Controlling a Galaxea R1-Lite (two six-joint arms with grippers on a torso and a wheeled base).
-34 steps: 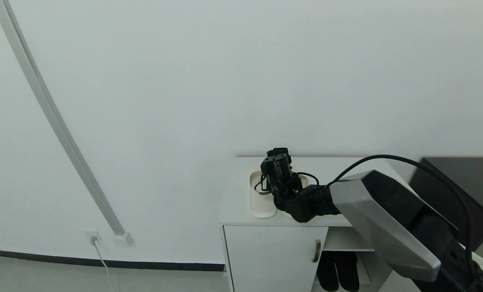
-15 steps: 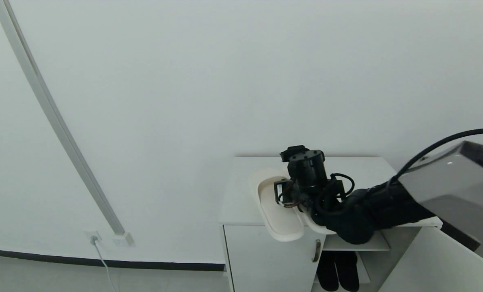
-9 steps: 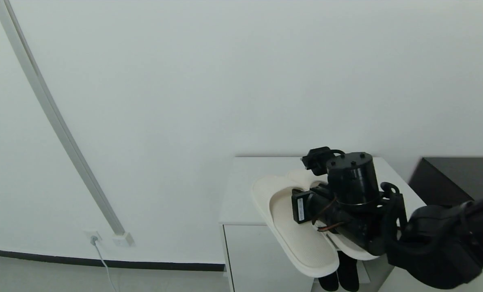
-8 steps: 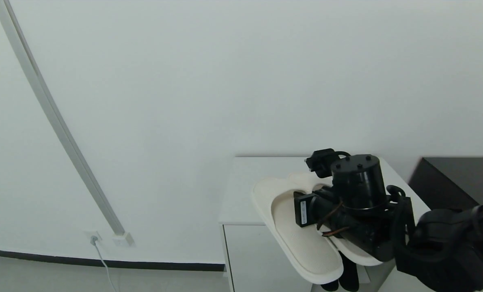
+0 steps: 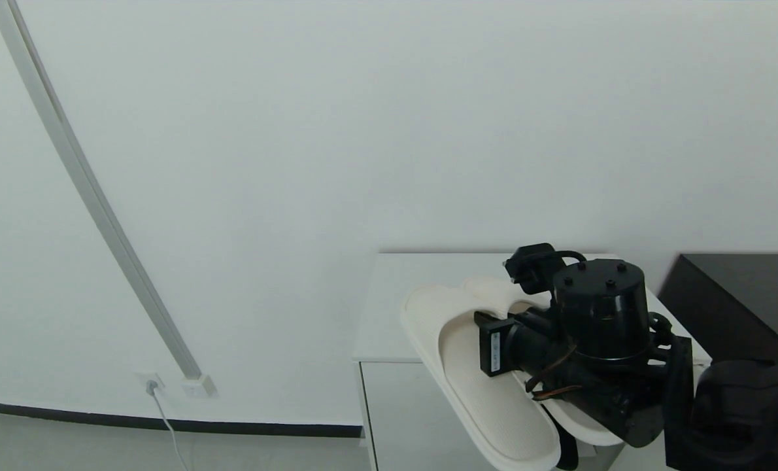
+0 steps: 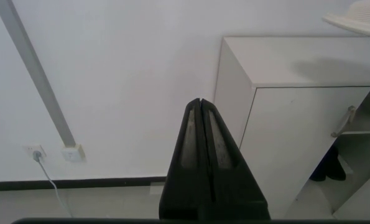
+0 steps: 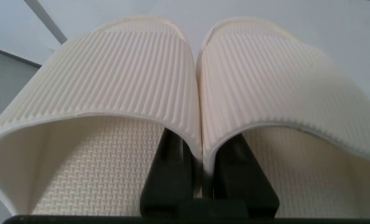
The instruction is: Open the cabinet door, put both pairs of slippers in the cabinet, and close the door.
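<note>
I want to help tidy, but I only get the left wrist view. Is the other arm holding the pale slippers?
Observer: Yes. The right end effector is shut on the cream slippers, with one finger inside each.
Operator: Which way do they point?
Observer: In the head view they hang tilted, toes toward the wall over the cabinet, heels lower and toward the robot.
Operator: Are they side by side?
Observer: Yes, their inner sides are pressed together between the fingers.
</note>
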